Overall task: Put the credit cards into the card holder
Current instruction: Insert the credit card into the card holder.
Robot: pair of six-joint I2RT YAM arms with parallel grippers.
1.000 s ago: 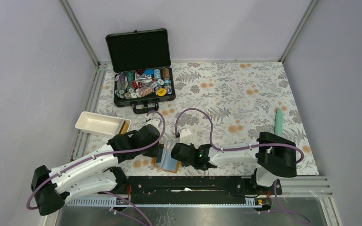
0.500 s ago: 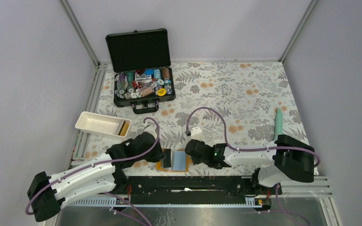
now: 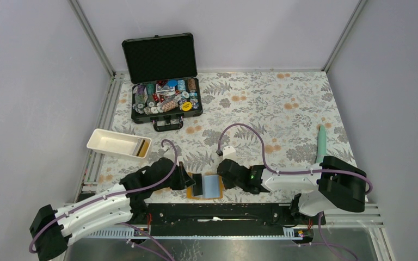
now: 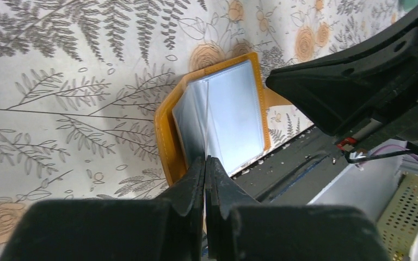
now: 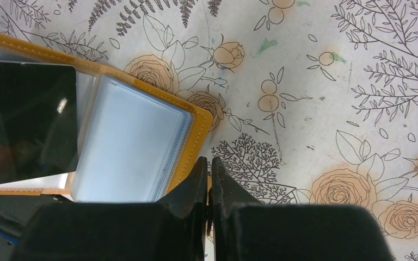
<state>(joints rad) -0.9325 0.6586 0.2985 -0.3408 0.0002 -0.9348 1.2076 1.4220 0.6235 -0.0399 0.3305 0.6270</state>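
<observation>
Floral tablecloth (image 3: 283, 109), orange leather-like folding card holder (image 3: 211, 187) lying open on it. Left gripper (image 4: 204, 161) is pinched on a flat black card. The black card (image 5: 27, 119) hangs over the holder. Right gripper (image 5: 209, 161) is closed on the holder's orange tab just beside its right edge.

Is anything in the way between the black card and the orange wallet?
Nothing visible. The card holder lies open, sleeves bare; the black card, seemingly pinched in the left gripper, hangs over it. The right gripper sits at its edge.
</observation>
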